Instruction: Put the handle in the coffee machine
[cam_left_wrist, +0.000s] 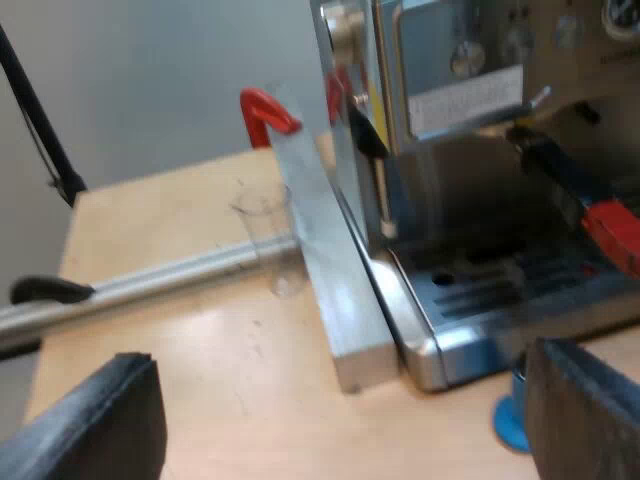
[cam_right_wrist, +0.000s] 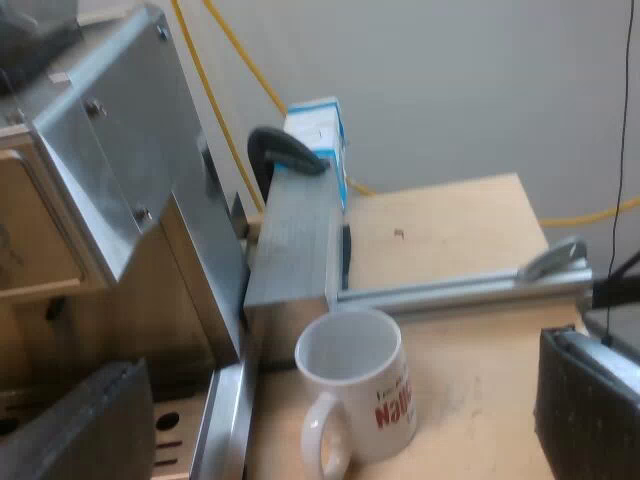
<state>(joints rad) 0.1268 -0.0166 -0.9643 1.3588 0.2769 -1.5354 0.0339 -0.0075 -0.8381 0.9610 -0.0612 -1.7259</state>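
I see soft, even light on the bench (cam_left_wrist: 180, 230) (no hard shadows there). The espresso machine (cam_left_wrist: 440, 60) shines with white glare low down on its metal, and it is dark under its front. The mug (cam_right_wrist: 360, 400) looks bright white against the light wooden bench.

One of each at the coffee station.
One espresso machine (cam_left_wrist: 460, 290), one red-ended holder handle (cam_left_wrist: 578, 192), one measuring glass (cam_left_wrist: 266, 236), one blue tamper (cam_left_wrist: 508, 420), one white mug (cam_right_wrist: 352, 395), one blue-and-white carton (cam_right_wrist: 318, 135), one red clamp (cam_left_wrist: 265, 112).
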